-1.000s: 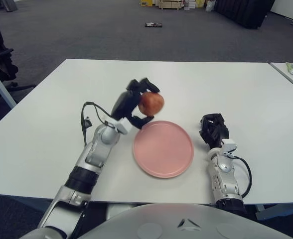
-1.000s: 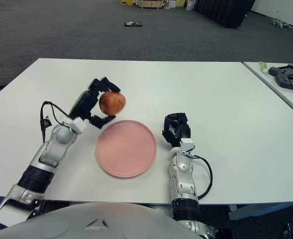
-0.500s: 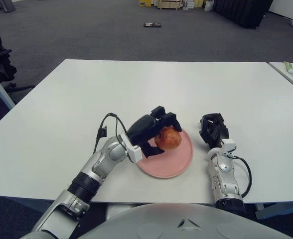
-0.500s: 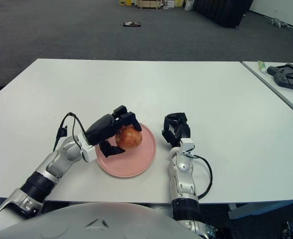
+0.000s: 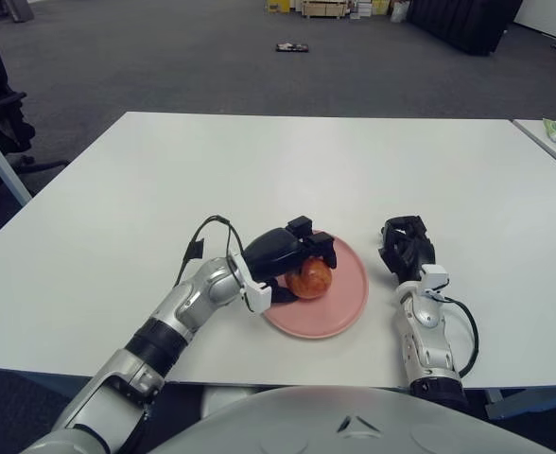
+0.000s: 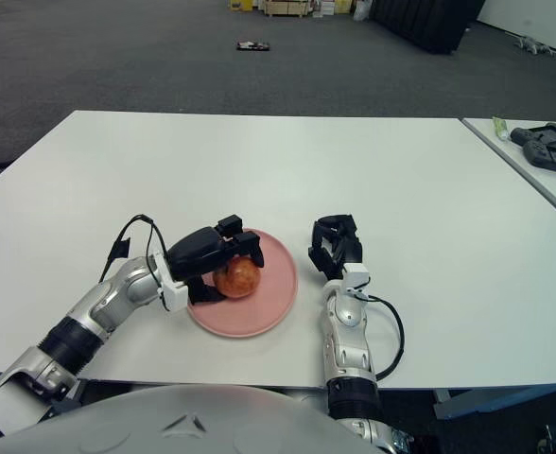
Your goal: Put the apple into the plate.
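Observation:
A red-orange apple (image 5: 309, 278) rests low over the left part of the pink plate (image 5: 344, 293) near the table's front edge. My left hand (image 5: 292, 253) is curled over the apple from above and the left, still gripping it. The apple also shows in the right eye view (image 6: 237, 277) under the black fingers (image 6: 223, 243). My right hand (image 5: 406, 244) lies parked on the table just right of the plate, fingers curled, holding nothing.
The white table (image 5: 287, 161) stretches far back. A second table with a dark device (image 6: 546, 147) stands at the far right. A cable (image 5: 202, 236) loops off my left forearm.
My left hand carried the apple from above the table left of the plate to over the plate, then lowered it down onto the plate. The right hand has not moved.

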Motion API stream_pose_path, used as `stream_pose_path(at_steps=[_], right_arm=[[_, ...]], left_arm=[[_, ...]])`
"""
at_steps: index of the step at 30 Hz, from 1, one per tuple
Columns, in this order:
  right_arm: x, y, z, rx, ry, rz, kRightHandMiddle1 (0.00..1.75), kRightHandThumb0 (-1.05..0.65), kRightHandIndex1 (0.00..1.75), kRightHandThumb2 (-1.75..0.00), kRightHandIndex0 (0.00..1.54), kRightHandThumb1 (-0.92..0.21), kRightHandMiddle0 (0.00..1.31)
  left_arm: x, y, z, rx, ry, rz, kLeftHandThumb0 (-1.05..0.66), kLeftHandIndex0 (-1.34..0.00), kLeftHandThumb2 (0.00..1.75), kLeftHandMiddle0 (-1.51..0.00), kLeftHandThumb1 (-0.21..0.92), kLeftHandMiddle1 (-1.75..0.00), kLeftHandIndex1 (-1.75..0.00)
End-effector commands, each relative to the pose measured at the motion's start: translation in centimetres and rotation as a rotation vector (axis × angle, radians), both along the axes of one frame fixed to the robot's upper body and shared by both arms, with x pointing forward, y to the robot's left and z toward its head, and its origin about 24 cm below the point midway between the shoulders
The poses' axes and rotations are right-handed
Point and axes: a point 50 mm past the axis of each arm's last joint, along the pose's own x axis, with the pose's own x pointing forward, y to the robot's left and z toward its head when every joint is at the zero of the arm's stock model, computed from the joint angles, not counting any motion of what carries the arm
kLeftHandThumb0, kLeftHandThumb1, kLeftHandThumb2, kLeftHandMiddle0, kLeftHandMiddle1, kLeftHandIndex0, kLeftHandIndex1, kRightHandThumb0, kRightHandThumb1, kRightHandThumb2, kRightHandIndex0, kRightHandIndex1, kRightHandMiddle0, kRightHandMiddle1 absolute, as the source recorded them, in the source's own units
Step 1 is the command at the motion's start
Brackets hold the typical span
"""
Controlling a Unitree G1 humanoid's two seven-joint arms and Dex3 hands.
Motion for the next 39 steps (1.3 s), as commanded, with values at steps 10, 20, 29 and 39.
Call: stream_pose_path(at_steps=[10, 20, 29, 39], right_arm=[[0.2, -0.1, 0.0, -0.003, -0.004, 0.006, 1.75, -0.36, 1.24, -0.73, 0.52, -0.77, 0.27], [0.2, 0.0, -0.1, -0.005, 0.004, 0.003, 1.75, -0.36, 1.24, -0.71, 0.52, -0.79, 0.26], [0.2, 0.0, 0.0, 0.003, 0.012, 0.000, 1.75, -0.36, 1.24, -0.67, 0.51, -0.82, 0.25], [0.1, 0.0, 0.0, 0.004, 0.010, 0.004, 1.75, -0.35, 1.23, -0.60, 0.50, -0.87, 0.22]], left_arm=[[-0.2, 0.3, -1.8, 0.080, -0.006, -0.043, -0.45, -0.64, 1.31, -1.08, 0.33, -1.75, -1.75], [0.3, 0.1, -1.6, 0.216, -0.006, -0.176, -0.67, -0.13, 0.79, -0.22, 0.79, -1.45, -1.47], [0.3, 0.2, -1.1, 0.284, -0.026, -0.236, -0.93, 0.00, 0.91, -0.01, 0.92, -0.27, -0.49], [0.3, 0.2, -0.7, 0.263, -0.043, -0.219, -1.04, 0.00, 1.02, 0.00, 0.92, -0.01, -0.02]])
